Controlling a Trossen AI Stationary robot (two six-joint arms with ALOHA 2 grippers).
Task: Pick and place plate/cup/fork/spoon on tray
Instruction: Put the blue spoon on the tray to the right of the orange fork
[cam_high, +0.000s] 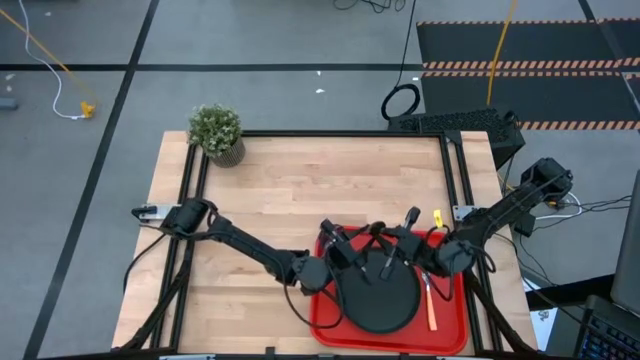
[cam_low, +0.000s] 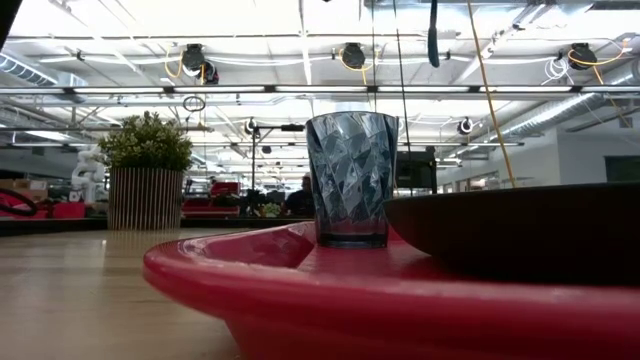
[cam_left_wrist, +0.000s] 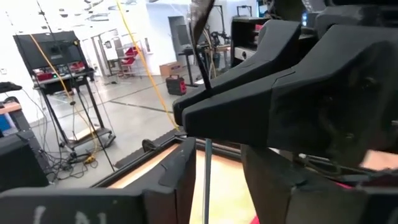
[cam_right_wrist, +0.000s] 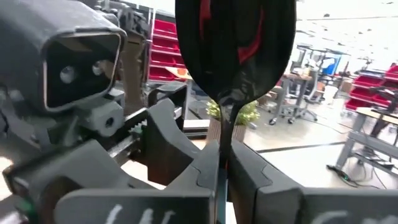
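Note:
The red tray (cam_high: 325, 318) lies at the table's near edge and also shows in the low view (cam_low: 300, 290). On it are the black plate (cam_high: 385, 300), the orange-handled fork (cam_high: 431, 303) and the glass cup (cam_low: 350, 180), which stands upright. My right gripper (cam_right_wrist: 221, 180) is shut on the spoon (cam_right_wrist: 233, 56) above the plate. My left gripper (cam_left_wrist: 217, 190) faces it from the left. It is open, with its fingers on either side of the spoon's thin handle (cam_left_wrist: 206, 177). My right gripper pinches the spoon's handle just below the dark bowl (cam_right_wrist: 222, 149) between its two fingers. The bowl stands up past the fingertips. The spoon is lifted clear of the tray and the plate.
A small potted plant (cam_high: 217, 133) stands at the table's far left corner. Bare wooden tabletop (cam_high: 300, 190) lies beyond the tray. The two grippers are very close together over the plate, facing each other.

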